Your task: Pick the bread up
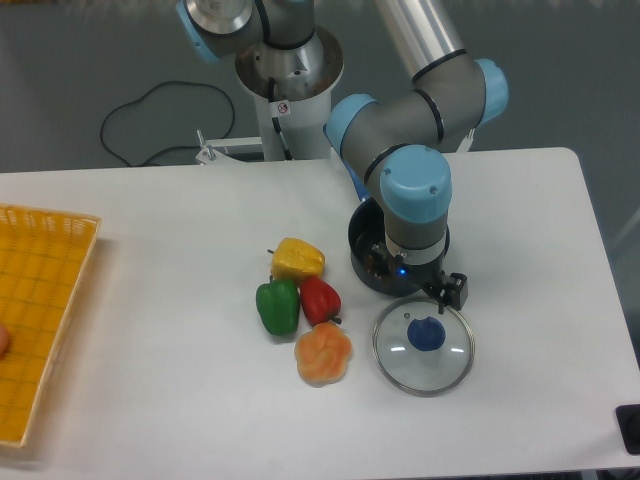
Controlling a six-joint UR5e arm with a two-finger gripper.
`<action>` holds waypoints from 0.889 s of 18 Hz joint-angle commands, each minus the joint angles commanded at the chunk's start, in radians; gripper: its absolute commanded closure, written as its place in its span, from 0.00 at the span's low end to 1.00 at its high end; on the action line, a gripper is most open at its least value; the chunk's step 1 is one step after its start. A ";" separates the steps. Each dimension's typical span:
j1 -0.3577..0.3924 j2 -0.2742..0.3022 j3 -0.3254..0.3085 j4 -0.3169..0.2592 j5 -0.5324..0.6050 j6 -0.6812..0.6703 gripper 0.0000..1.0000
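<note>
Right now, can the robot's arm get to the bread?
Probably yes. The bread lies open from above, though the red pepper touches its top edge and the glass lid sits just to its right. The pincer itself shows below the wrist, at the black pot's right rim.

Pale orange-tan bread (323,354) on the white desk (150,250), beside a red pepper (320,299), green pepper (278,305) and yellow pepper (298,258) — clear lid (423,346) with blue knob, yellow grid-patterned tray (40,300) far left.
</note>
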 joint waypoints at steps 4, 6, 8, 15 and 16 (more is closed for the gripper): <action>-0.002 -0.002 0.003 -0.006 -0.017 -0.003 0.00; 0.005 -0.008 -0.003 -0.002 -0.032 -0.032 0.00; 0.008 -0.008 -0.012 0.001 -0.061 -0.095 0.00; -0.011 -0.040 -0.017 0.001 -0.083 -0.273 0.00; -0.015 -0.046 -0.015 0.004 -0.083 -0.288 0.00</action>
